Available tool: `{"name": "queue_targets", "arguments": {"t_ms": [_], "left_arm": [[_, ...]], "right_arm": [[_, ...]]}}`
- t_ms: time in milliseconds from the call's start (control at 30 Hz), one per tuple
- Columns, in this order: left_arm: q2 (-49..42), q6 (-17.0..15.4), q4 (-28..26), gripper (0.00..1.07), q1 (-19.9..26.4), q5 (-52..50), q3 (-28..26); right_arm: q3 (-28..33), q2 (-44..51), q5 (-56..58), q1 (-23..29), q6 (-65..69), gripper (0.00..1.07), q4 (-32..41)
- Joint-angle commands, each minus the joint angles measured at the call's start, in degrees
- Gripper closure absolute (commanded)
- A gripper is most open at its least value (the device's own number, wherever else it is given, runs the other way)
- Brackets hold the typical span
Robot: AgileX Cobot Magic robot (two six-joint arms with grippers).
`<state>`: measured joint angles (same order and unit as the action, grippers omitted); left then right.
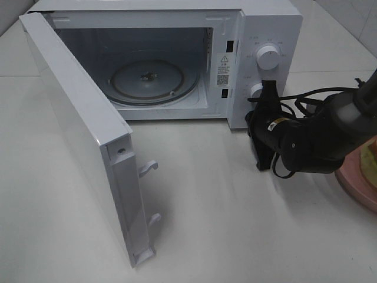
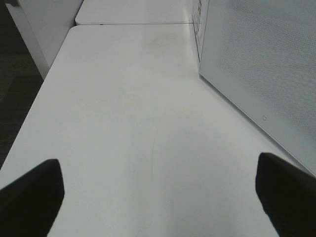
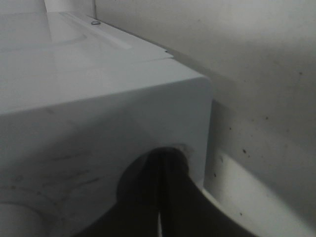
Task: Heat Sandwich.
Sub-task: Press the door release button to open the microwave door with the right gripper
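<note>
High camera looks down into the microwave (image 1: 259, 35); left wrist skims desk (image 2: 138, 123) beyond left hand (image 2: 158, 197); right wrist hugs microwave's front.

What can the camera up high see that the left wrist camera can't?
Only the high camera shows the inside of the microwave with its glass turntable, the top knob, the right pincer shut at the lower knob, and a pink plate. Only the left wrist camera shows the left pincer, open wide and holding nothing, and dark floor beside the table. Both show the white table and the open microwave door.
</note>
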<state>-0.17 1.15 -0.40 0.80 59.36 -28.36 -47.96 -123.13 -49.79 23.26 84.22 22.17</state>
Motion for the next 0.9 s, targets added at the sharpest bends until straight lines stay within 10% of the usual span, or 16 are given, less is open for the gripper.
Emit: {"name": "queue_targets", "arguments": {"t_ms": [33,900], "left_arm": [[-1.55,-0.11,-0.34,0.03,0.17,-0.4,0.11],[-1.55,-0.11,-0.34,0.03,0.17,-0.4,0.11]], "right_arm": [[-4.76,1.2,-8.42,-1.72,-0.29,1.06,-2.41],[11.75,13.24,4.47,-1.72,4.53,1.05,-11.4]]}}
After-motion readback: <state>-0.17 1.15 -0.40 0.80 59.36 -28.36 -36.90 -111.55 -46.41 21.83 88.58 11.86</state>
